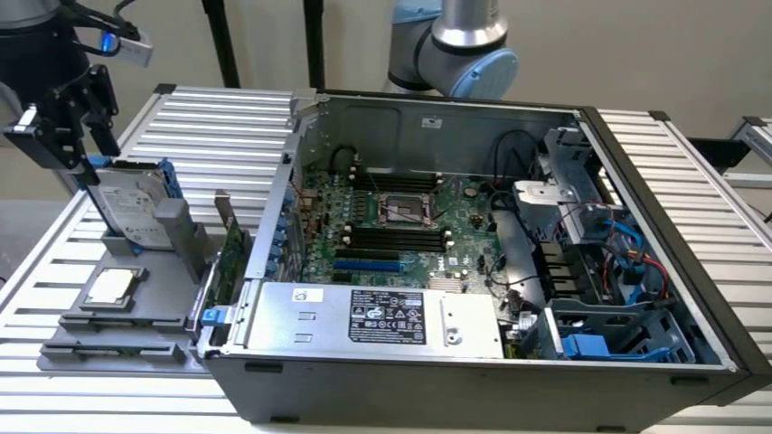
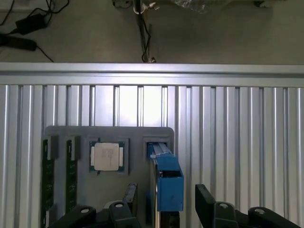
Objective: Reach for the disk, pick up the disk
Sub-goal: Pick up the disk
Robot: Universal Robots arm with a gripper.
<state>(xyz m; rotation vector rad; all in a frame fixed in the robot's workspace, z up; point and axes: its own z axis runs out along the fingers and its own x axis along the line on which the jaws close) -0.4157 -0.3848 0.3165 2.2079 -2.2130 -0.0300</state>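
so the pincer (image 2: pixel 166 191) is wide open and holding nothing, straddling the disk (image 2: pixel 168 180) with a gap each side, and the disk's standing on edge in the grey holder (image 1: pixel 133 318) on the desk (image 1: pixel 230 127), roughly 9 o'clock from the open PC case (image 1: pixel 483 375)

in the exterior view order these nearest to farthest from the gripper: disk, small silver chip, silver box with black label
1. disk: upright in the grey holder, directly under the gripper.
2. chip: flat on the holder, in front of the disk.
3. silver box: inside the computer case, toward the exterior view's right.
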